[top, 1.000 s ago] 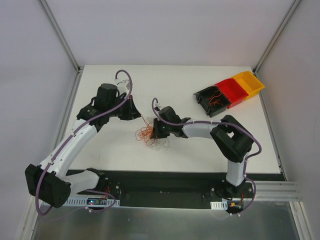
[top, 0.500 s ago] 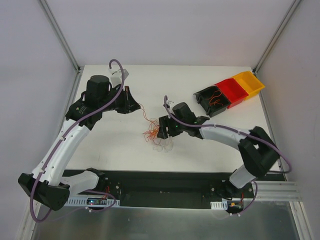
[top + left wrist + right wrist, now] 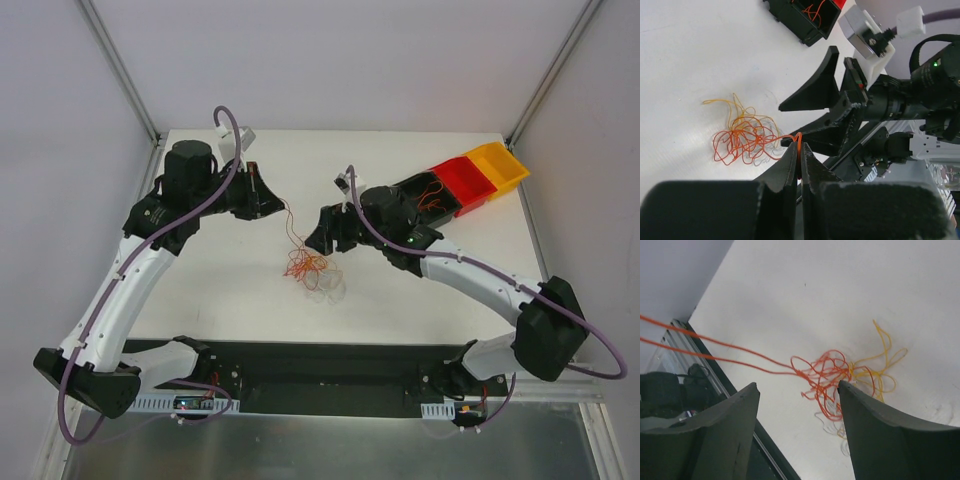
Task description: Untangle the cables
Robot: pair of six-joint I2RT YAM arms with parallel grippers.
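Top view: cables [image 3: 308,265], 1 tangle mid-surface [image 3: 420,300], at 5 o'clock of left fingers [image 3: 268,200], 7 o'clock of right fingers [image 3: 322,233].
Left wrist view: left fingers pressed together, pinching 2 orange strands leading into the tangle.
Right wrist view: right fingers spread, holding nothing; tangle seen between them.
Progress, judged: early; orange, yellow, clear strands all interlocked.

I can read no words, numbers or signs here: none on the desk [image 3: 230,290], the little bins [image 3: 470,190], my left hand [image 3: 799,155] or my right hand [image 3: 797,385].
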